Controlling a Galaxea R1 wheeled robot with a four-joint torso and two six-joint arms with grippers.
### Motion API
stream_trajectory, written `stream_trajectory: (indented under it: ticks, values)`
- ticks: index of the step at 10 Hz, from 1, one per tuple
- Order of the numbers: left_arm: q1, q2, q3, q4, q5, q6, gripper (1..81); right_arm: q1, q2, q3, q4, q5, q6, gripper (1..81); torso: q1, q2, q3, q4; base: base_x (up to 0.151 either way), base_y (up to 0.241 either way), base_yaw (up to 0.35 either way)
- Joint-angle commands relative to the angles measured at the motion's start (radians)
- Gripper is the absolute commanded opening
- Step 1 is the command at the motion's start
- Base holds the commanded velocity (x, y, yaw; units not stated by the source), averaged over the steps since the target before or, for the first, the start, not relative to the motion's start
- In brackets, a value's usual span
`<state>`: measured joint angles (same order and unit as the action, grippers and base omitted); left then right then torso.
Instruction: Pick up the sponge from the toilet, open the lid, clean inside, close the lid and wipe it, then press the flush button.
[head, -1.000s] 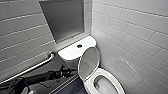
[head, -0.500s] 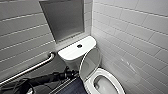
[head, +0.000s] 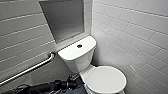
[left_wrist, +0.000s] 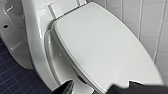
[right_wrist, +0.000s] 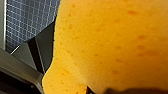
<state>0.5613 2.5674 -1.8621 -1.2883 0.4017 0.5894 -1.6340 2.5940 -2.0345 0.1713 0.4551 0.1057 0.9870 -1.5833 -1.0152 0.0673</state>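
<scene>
The sponge (right_wrist: 112, 42) is seen close against the right wrist camera, lifted off the toilet (head: 82, 62) and hanging over the blue floor tiles (right_wrist: 30, 20). The pick-up is therefore judged done. The right gripper (right_wrist: 82, 75) is taken to be clamped on it, though its fingers are hardly made out. In the head view the lid (head: 106, 78) is found at the lower right of the frame, lying down over the bowl. The flush button (head: 79, 46) is set mid-frame on the tank top (head: 72, 51), with nothing near it. The left arm (head: 45, 87) is brought in along the bottom left edge towards the toilet's base. In the left wrist view the left gripper (left_wrist: 100, 87) is shown with its dark tips well apart, just beside the lid's rim, where a thin dark gap is seen under the lid. Whether the inside has been cleaned cannot be told. Wiping the lid and pressing the button are judged to be left.
</scene>
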Motion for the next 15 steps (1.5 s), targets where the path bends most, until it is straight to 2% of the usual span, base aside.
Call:
stream_trajectory:
  ticks: [1, 3, 6, 7, 8, 10, 11, 12, 13, 14, 15]
  values:
    - [0.134, -0.085, 0.049, 0.148, 0.088, 0.006, 81.1, -0.011, -0.019, 0.01, -0.015, -0.065, 0.0, 1.0, 0.0, 0.0, 0.0, 0.0, 0.0, 0.0, 0.0]
    - [0.32, -0.07, -0.073, 0.256, 0.089, 0.009, 81.1, 0.001, -0.01, 0.01, -0.018, -0.072, 0.0, 1.0, 0.0, 0.0, 0.0, 0.0, 0.0, 0.0, 0.0]
    - [0.515, -0.052, -0.216, 0.288, 0.086, 0.044, 81.1, 0.01, 0.007, 0.008, -0.021, -0.076, -0.001, 1.0, 0.0, 0.0, 0.0, 0.0, 0.0, 0.0, 0.0]
    - [0.556, -0.032, -0.275, 0.282, 0.086, 0.07, 81.1, 0.01, 0.008, 0.007, -0.022, -0.078, 0.0, 1.0, 0.0, 0.0, 0.0, 0.0, 0.0, 0.0, 0.0]
    - [0.593, -0.01, -0.331, 0.273, 0.085, 0.066, 81.1, 0.01, 0.008, 0.007, -0.019, -0.078, 0.0, 1.0, 0.0, 0.0, 0.0, 0.0, 0.0, 0.0, 0.0]
    - [0.645, 0.096, -0.508, 0.271, 0.095, 0.049, 81.1, 0.01, 0.013, 0.005, -0.016, -0.081, 0.0, 1.0, 0.0, 0.0, 0.0, 0.0, 0.0, 0.0, 0.0]
    - [0.67, 0.134, -0.589, 0.27, 0.13, 0.011, 81.1, 0.01, 0.014, 0.004, -0.015, -0.088, 0.0, 1.0, 0.0, 0.0, 0.0, 0.0, 0.0, 0.0, 0.0]
    - [0.679, 0.159, -0.649, 0.271, 0.152, 0.012, 81.1, 0.012, 0.014, 0.005, -0.016, -0.107, 0.0, 1.0, 0.0, 0.0, 0.001, 0.0, 0.0, 0.0, 0.0]
    - [0.703, 0.194, -0.696, 0.282, 0.134, 0.013, 81.1, 0.021, 0.017, 0.001, -0.019, -0.139, 0.0, 1.0, 0.0, 0.0, 0.001, 0.0, 0.0, 0.0, 0.0]
    - [0.742, 0.236, -0.742, 0.284, 0.073, 0.018, 81.1, 0.022, 0.022, -0.002, -0.022, -0.144, 0.0, 1.0, 0.0, 0.0, 0.001, 0.0, 0.0, 0.0, 0.0]
    - [0.782, 0.283, -0.778, 0.305, -0.033, 0.032, 81.1, 0.024, 0.028, -0.018, -0.021, -0.144, 0.0, 1.0, 0.0, 0.0, 0.001, 0.0, 0.0, 0.0, 0.0]
